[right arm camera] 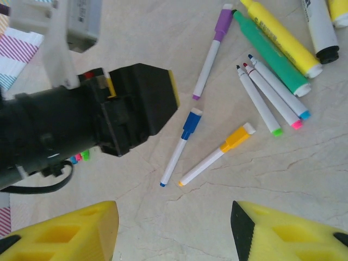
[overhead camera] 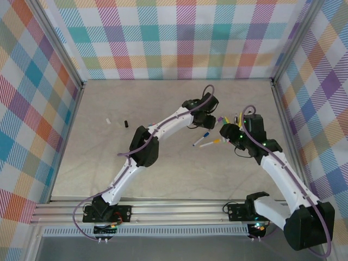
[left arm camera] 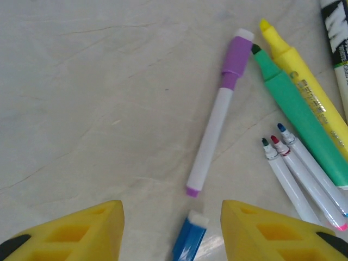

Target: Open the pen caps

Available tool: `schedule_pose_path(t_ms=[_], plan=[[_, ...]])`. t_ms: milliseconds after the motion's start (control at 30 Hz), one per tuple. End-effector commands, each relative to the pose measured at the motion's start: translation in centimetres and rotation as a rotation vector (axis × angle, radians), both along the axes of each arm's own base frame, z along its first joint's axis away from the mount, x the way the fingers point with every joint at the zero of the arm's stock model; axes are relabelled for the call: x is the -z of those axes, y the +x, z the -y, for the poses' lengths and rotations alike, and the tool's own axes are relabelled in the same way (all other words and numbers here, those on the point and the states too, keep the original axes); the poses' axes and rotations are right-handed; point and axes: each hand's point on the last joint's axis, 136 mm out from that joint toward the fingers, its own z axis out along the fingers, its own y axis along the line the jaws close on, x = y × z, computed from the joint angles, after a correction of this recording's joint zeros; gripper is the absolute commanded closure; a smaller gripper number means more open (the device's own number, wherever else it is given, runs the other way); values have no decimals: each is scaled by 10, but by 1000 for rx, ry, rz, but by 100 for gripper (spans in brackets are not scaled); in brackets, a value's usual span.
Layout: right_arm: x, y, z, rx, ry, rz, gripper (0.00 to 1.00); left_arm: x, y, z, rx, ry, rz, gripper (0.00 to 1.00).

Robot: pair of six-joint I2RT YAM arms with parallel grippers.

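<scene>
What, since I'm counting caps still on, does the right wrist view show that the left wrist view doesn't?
Right wrist view, not left: the orange-capped white plastic pen, the whole barrel of the blue-capped white pen, the left arm's black wrist, the open right gripper. Left wrist view, not right: the gap between the yellow fingers of the open left gripper. Both: the purple-capped white pen, green plastic highlighter, yellow plastic highlighter, three uncapped slim white pens.

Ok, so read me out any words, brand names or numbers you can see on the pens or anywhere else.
Nothing reads clearly.
Yellow highlighter: dark print along the barrel, too blurred.
Green highlighter: faint print along the barrel, too small.
Black-and-white marker: bold white lettering, cut off at the frame edge, unreadable.
Grey label on the left arm: small print, blurred.
</scene>
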Motion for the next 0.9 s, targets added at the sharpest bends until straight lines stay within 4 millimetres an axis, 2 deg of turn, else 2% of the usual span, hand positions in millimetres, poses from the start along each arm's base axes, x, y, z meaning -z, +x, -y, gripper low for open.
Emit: schedule_pose_path(t_ms=[0, 100, 233, 500, 700, 867], plan=[[6, -13, 4, 6, 7, -45, 42, -12, 4, 20, 78, -35, 71, 50], [5, -16, 4, 4, 16, -48, 42, -6, 1, 29, 120, -21, 94, 50], [5, -16, 1, -7, 33, -53, 42, 4, 5, 30, 120, 6, 94, 52], [9, -12, -4, -24, 55, -61, 43, 22, -5, 40, 151, 10, 70, 57], [9, -7, -8, -32, 72, -62, 44, 36, -10, 38, 152, 49, 58, 60], [8, -4, -9, -36, 79, -56, 45, 46, -5, 27, 117, 108, 69, 65]])
